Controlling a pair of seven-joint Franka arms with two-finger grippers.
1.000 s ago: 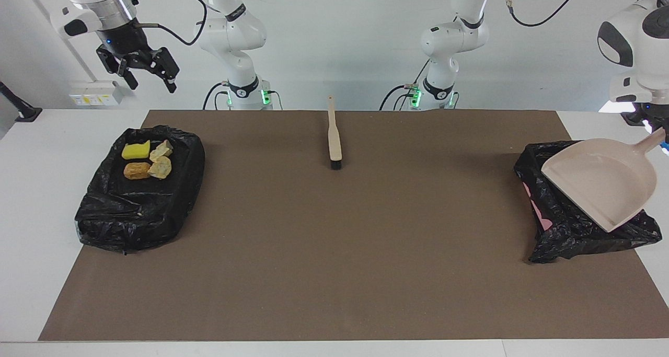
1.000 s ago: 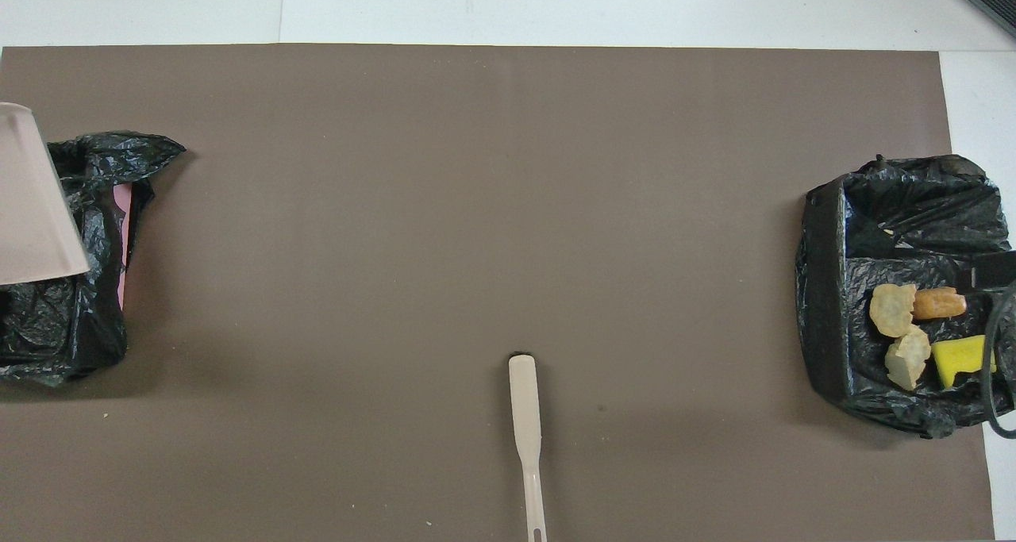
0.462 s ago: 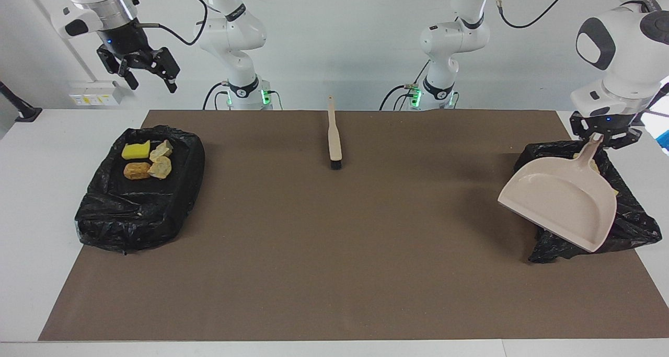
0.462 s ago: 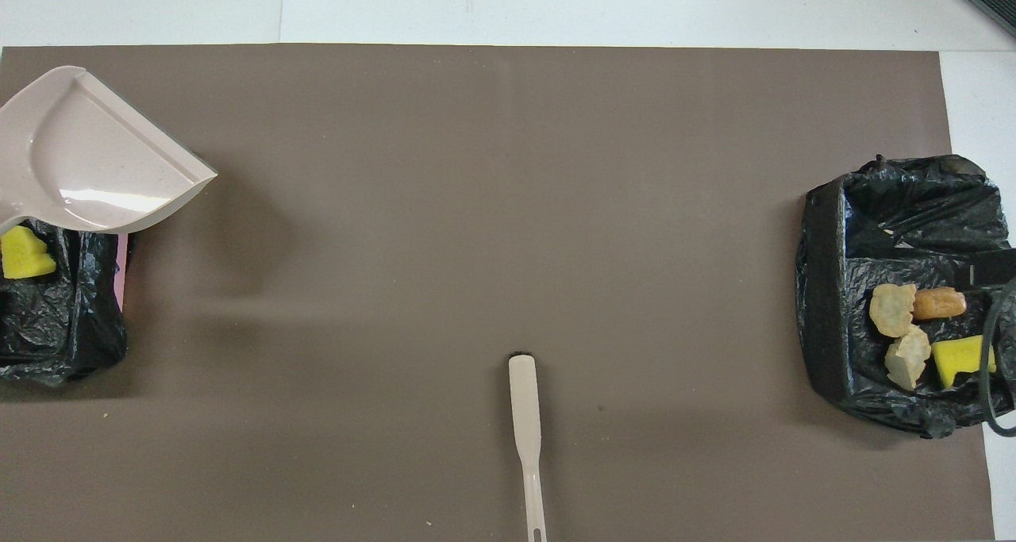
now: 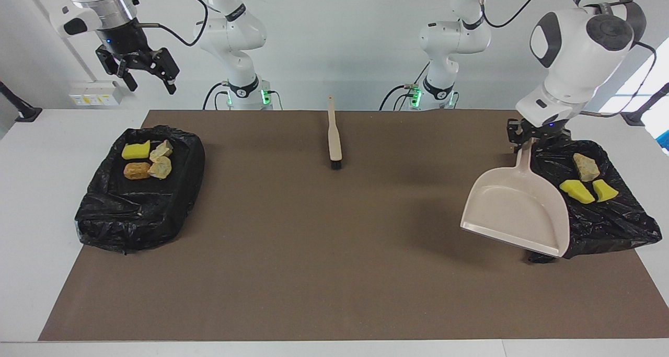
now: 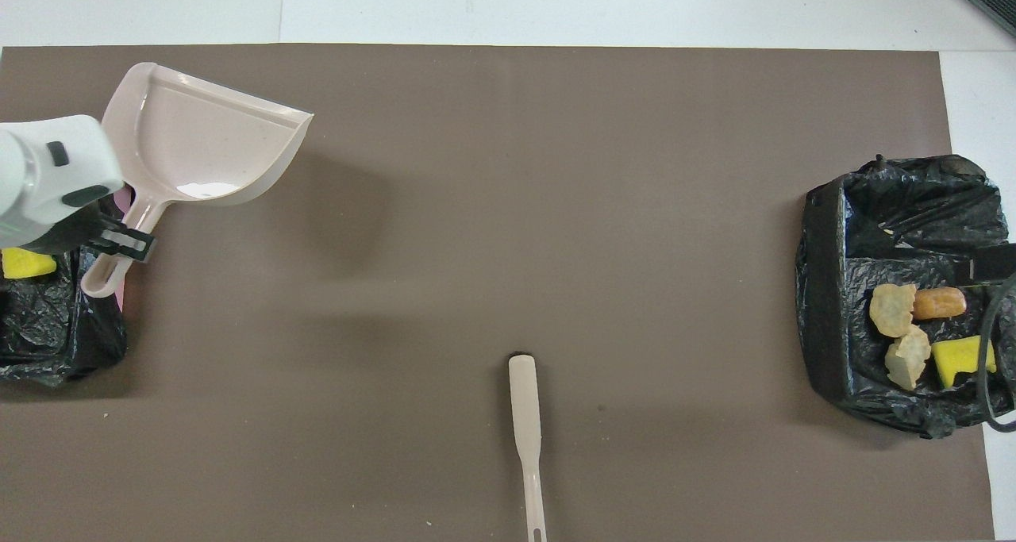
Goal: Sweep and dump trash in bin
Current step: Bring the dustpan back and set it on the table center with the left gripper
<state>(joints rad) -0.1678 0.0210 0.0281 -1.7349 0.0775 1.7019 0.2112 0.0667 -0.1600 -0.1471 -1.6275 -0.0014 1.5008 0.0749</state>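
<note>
Seven scraps of trash were counted: three yellow sponge chunks point(image 5: 136, 150), three beige crumbly lumps point(image 5: 160, 167) and one orange-brown cylinder point(image 5: 137, 171). Two bins lined with black bags point(image 5: 104, 210) were seen, along with one dustpan point(image 5: 515, 210), one brush point(image 5: 334, 137) and one brown mat point(image 5: 334, 252).

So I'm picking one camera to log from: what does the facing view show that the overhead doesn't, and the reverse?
Facing only: right gripper, open, waiting over the table's edge near its bin; three scraps in the left arm's bin.
Overhead only: a dark ridged object at the top right corner; there just one yellow scrap shows in that bin.
Both: left gripper shut on the dustpan handle, brush, four scraps.
</note>
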